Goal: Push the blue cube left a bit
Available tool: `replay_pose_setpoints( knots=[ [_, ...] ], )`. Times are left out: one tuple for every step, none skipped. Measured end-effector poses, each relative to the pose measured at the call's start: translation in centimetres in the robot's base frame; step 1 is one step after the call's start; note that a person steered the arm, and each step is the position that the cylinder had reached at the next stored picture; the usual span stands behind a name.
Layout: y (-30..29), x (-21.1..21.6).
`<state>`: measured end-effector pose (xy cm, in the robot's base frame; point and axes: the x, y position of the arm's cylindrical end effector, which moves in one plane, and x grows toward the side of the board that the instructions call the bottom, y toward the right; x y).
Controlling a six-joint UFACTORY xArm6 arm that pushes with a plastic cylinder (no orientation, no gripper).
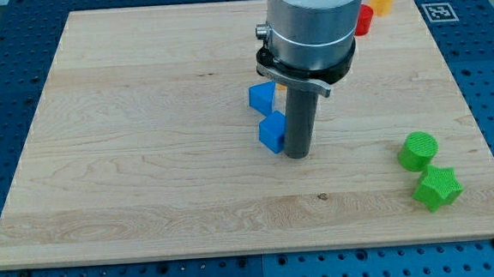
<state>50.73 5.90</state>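
Observation:
The blue cube [272,133] sits near the middle of the wooden board [145,162]. My tip [296,155] stands right against the cube's right side, touching or nearly touching it. A second blue block [262,96], wedge-like in shape, lies just above the cube towards the view's top, close to it. The arm's grey body [313,18] hides the board above the rod.
A green cylinder [418,150] and a green star-shaped block [437,187] lie at the view's lower right. A red block [363,19], partly hidden by the arm, and a yellow block [382,0] sit at the top right edge.

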Motion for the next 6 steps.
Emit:
replay_pose_setpoints(
  knots=[
    [2.4,-0.2],
    [3.7,-0.9],
    [3.2,-1.9],
    [2.0,-2.4],
    [1.3,-2.4],
    [0.1,-2.4]
  ],
)
